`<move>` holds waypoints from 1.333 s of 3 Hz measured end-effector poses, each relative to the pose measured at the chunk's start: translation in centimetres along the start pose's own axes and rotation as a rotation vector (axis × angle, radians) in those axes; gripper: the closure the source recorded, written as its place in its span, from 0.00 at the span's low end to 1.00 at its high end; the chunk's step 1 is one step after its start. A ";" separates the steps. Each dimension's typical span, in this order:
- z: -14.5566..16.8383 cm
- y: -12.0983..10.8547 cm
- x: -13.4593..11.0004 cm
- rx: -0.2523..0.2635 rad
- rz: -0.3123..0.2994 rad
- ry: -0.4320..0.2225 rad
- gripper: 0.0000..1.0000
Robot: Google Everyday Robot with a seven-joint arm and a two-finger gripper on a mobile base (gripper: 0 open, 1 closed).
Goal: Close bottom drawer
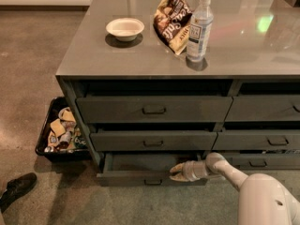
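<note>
The bottom drawer [136, 178] is the slim dark grey one at the foot of the left stack, with a small centre handle [153, 182]. It stands pulled out a short way, and a strip of its flat grey inside shows. My gripper [177, 172] reaches in from the lower right on a white arm. It rests at the top edge of the drawer's front panel, right of the handle.
Two taller drawers [153, 109] sit above it, and a neighbouring stack [262, 139] is to the right. On the counter stand a white bowl [124, 28], a snack bag [172, 19] and a water bottle [198, 28]. A black bin of snacks [61, 131] and a dark shoe [18, 188] are on the floor at left.
</note>
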State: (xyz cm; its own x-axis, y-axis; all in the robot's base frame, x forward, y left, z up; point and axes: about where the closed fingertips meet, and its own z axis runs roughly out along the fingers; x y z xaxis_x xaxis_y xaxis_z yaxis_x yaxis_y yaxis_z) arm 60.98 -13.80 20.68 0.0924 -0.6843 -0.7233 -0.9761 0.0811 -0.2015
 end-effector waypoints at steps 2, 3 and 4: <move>-0.1 -0.7 -1.0 0.064 -0.020 -0.032 0.01; -0.7 -0.7 -1.5 0.092 -0.030 -0.050 0.00; -2.2 0.9 -1.8 0.075 -0.023 -0.057 0.00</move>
State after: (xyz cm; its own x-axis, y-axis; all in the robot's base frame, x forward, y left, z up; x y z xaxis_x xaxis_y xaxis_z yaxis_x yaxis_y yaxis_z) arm 59.53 -14.13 23.29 0.1277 -0.6443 -0.7540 -0.9565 0.1212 -0.2655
